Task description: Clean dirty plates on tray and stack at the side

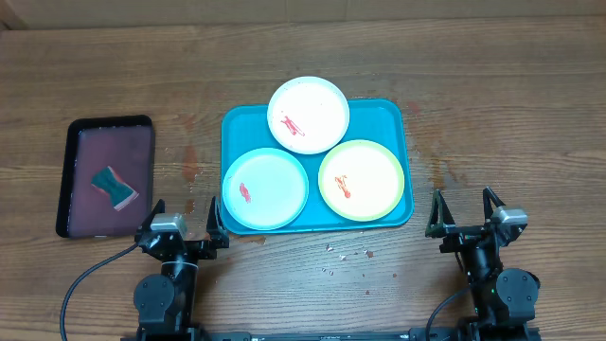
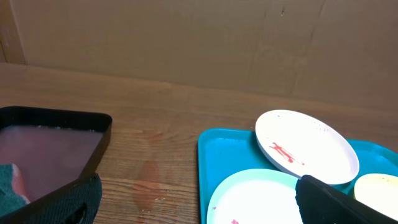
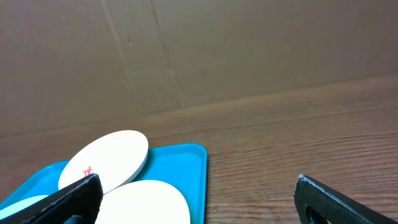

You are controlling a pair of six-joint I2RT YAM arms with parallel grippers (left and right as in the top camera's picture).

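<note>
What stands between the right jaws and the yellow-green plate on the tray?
Nothing visible blocks the way. The right jaws stand open near the front of the table, and only the raised near rim of the turquoise tray lies before the yellow-green plate.

The black left arm (image 1: 166, 292) sits folded low over its base, wrist level and pointing forward. Its black two-finger left gripper (image 1: 186, 216) is spread wide and holds nothing. In the left wrist view only its two dark fingertips (image 2: 78, 200) show, one in each bottom corner. The black right arm (image 1: 500, 284) mirrors this pose, folded close over its own base. Its black two-finger right gripper (image 1: 464, 213) likewise stands wide apart and empty, with its fingertips (image 3: 68, 199) at the bottom corners of the right wrist view.
</note>
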